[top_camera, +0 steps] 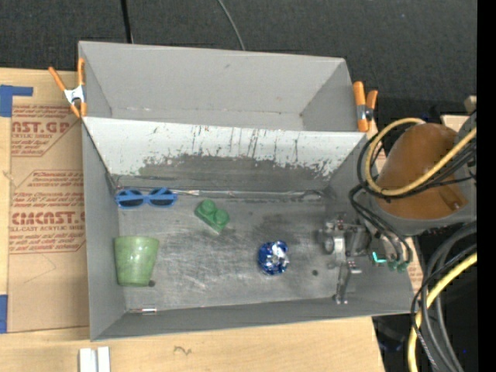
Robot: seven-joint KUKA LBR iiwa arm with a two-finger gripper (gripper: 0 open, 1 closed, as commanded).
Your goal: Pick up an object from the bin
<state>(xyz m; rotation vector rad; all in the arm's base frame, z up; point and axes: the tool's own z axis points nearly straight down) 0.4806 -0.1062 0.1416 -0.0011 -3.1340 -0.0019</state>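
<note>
Starting at the gripper (343, 266): low down at the right end of the bin (217, 91), close to the front wall, over bare grey floor. Wide or narrow? Cannot tell from here. Nothing seen in its hold. Not over any toy yet.

Nearest to it, a little to the left: a small blue and white ball (272, 258), shiny and crinkly, alone on the floor. Near, but not touching. Farther left and toward the back: a green block (211, 215), like a building brick. At the back wall on the left: a flat blue thing (146, 198), a bit like a pair of glasses. By the left wall: a pale green cup (136, 260). All four well apart from each other, no heap.

Step in hand, by the look of it: the very start, getting into place, no grab yet. Probably the ball as the best pick, being the closest, though no telling for sure.

For the next move: slide left until right above the ball, open wide enough to fit round it, go down with care, then squeeze gently. Round and crinkly, so likely to roll or slip away. Then lift straight up.
</note>
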